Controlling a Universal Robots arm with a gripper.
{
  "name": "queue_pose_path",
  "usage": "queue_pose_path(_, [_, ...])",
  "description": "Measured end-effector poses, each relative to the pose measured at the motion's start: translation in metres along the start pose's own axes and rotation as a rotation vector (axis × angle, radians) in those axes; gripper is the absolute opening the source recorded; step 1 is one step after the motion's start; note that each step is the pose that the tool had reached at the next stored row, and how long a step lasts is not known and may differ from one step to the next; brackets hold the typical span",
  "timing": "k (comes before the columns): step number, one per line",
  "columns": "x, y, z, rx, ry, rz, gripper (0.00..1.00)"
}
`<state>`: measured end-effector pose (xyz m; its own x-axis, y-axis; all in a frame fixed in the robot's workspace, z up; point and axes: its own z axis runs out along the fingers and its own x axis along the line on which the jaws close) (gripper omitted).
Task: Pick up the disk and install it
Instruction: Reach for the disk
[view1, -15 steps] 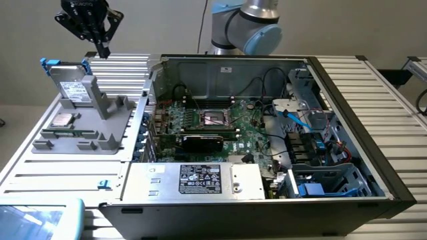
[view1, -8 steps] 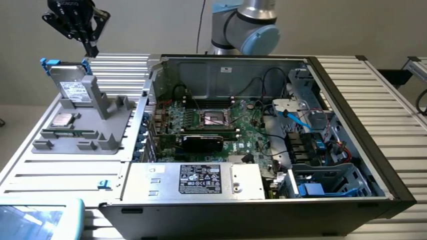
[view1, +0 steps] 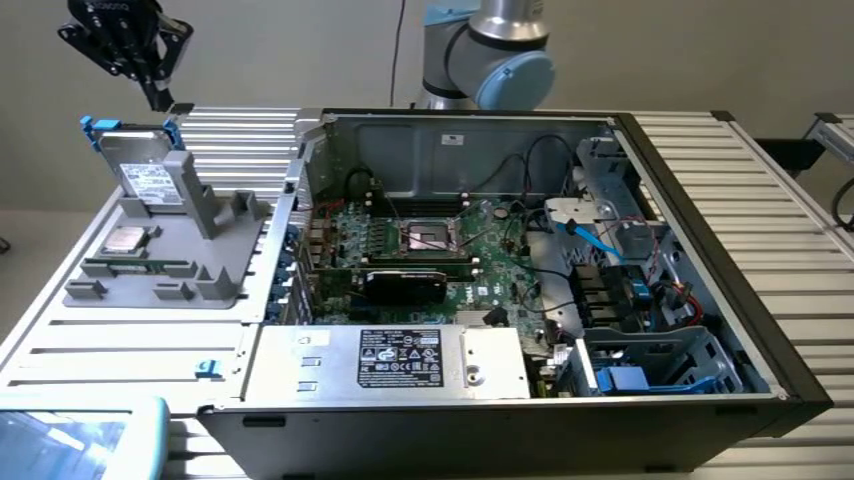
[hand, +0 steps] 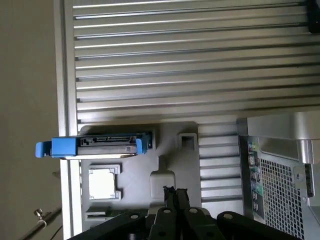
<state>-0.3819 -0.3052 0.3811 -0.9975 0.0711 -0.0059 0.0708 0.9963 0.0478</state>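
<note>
The gripper (view1: 163, 98) hangs at the far corner of the slatted table (view1: 747, 200) on the exterior view's left, its two fingers pressed together with nothing between them. The disk (view1: 147, 172) stands on edge directly below it, propped at the far end of a grey plastic fixture (view1: 220, 285), its white label facing the camera and its blue bracket (view1: 90, 128) showing at both upper corners. In the exterior view the fingertips sit just above the disk's upper edge, near the bracket corner towards the computer case (view1: 694, 400), without visibly touching it. In the wrist view the closed fingers (hand: 175, 196) point down over the fixture (hand: 170, 155), and the disk (hand: 107, 142) is seen edge-on, connector side up, a little apart from them, with the bracket (hand: 56, 147) sticking out past the table's rim. A small square silver chip (view1: 127, 240) lies flat in the fixture in front of the disk, and it also appears beside the disk in the wrist view (hand: 102, 182). The open computer case lies beside the fixture on the exterior view's right, its green board (view1: 441, 250) exposed, with a silver box carrying a black-and-white sticker (view1: 400, 362) along its near side. The arm (view1: 494, 55) rises behind the case.
</note>
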Motion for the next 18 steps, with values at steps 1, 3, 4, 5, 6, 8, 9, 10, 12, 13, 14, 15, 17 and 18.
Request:
queue_pose_path(1, [0.004,0.0016,0.0004,0.0001,0.0021,0.0,0.11])
queue_pose_path(3, [0.01,0.0049,0.001,0.0007,0.0089,0.001,0.11])
queue_pose_path(4, [0.014,0.0066,0.0013,0.001,0.0127,0.001,0.11])
queue_pose_path(5, [0.017,0.0082,0.0016,0.0012,0.0161,0.001,0.11])
queue_pose_path(6, [0.021,0.0098,0.0018,0.0015,0.0197,0.001,0.11])
queue_pose_path(8, [0.028,0.0129,0.0024,0.0019,0.0261,0.001,0.11])
queue_pose_path(9, [0.032,0.0146,0.0027,0.0021,0.0292,0.001,0.11])
queue_pose_path(10, [0.035,0.0161,0.0031,0.0023,0.032,0.002,0.11])
queue_pose_path(12, [0.043,0.0191,0.0037,0.0027,0.0368,0.002,0.11])
queue_pose_path(13, [0.047,0.0207,0.0042,0.0028,0.0388,0.002,0.11])
queue_pose_path(14, [0.052,0.022,0.0048,0.0029,0.0397,0.002,0.11])
queue_pose_path(15, [0.056,0.0229,0.0055,0.0029,0.0402,0.002,0.11])
queue_pose_path(17, [0.065,0.0243,0.0072,0.0029,0.0407,0.002,0.11])
queue_pose_path(18, [0.07,0.0247,0.0082,0.003,0.0408,0.002,0.11])
